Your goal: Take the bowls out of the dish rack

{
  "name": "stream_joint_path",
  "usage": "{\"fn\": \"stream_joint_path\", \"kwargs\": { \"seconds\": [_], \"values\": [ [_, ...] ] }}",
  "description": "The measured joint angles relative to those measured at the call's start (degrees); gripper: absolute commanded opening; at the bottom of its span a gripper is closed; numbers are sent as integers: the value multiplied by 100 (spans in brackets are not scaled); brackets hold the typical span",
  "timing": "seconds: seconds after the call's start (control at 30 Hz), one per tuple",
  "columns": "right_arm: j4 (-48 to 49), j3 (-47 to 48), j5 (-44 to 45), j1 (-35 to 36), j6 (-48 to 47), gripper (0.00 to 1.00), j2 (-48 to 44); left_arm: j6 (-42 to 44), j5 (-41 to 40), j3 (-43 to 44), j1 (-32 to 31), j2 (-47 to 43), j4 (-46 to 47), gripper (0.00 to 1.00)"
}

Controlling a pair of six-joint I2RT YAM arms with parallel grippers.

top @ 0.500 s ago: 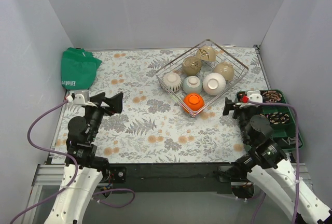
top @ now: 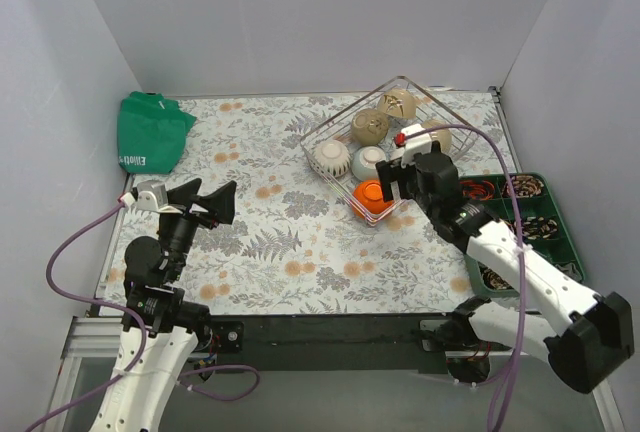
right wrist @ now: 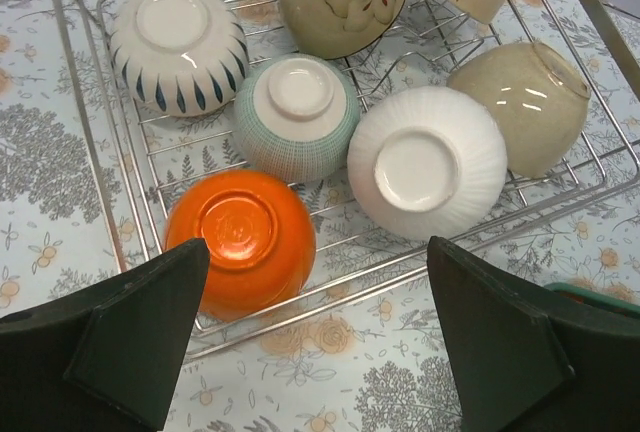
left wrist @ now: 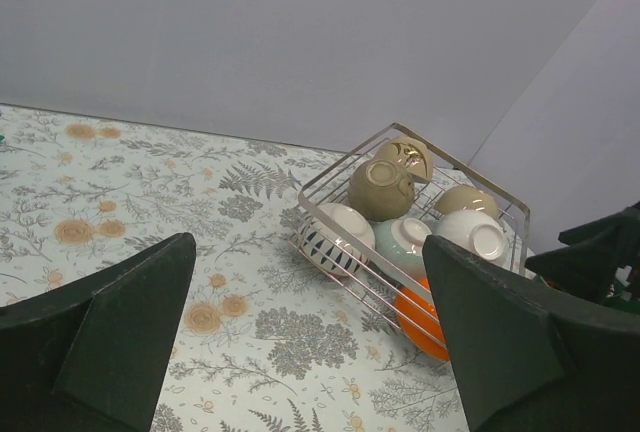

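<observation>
Your right gripper [right wrist: 315, 247] has just swung away from the dark green tray [top: 545, 217] and now hangs over the near edge of the dish rack [right wrist: 88, 142], fingers spread wide and holding nothing. Directly under it, slightly towards its left finger, sits the orange bowl [right wrist: 240, 237], upside down against the rack's near wire. The ribbed white bowl [right wrist: 428, 162] lies just ahead of the right finger, and the mint green bowl [right wrist: 297, 112] is straight ahead between the two. Further ahead are the white bowl with dark strokes [right wrist: 178, 42], the beige bowl [right wrist: 520, 102] and two more at the far end. All seven are in the rack, so nothing is unloaded yet. The move reads as lining up a first pick, most likely the orange one. Your left gripper [top: 208, 197] has barely shifted: it is fully released and empty, well short of the rack, which lies ahead and to its right across the table [top: 270, 242].
</observation>
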Motion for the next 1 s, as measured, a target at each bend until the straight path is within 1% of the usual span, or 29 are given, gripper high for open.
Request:
{"fn": "stream_joint_path", "kwargs": {
  "seconds": [0.1, 0.2, 0.37, 0.5, 0.7, 0.83, 1.0],
  "values": [
    [-9, 437, -83, -188, 22, 99, 686, 2, 0, 0, -33, -31, -7, 98],
    [-55, 844, -372, -675, 151, 99, 1169, 9, 4, 0, -66, -33, -11, 98],
    [-83, 1294, -1303, -1904, 533, 98, 1711, 39, 20, 0, -90, -33, -13, 98],
    [-94, 1379, -2221, -2557, 791, 99, 2072, 46, 35, 0, -103, -28, -13, 98],
    [-146, 1429, -3440, -3123, 925, 99, 2684, 76, 243, 0, -114, 0, -9, 98],
    [-225, 1523, -3832, -3370, 894, 98, 2900, 107, 382, 0, -122, 63, -9, 98],
    [-376, 1917, -4159, -3510, 723, 99, 3257, 133, 481, 0, -142, 81, -9, 98]
  ]
}}
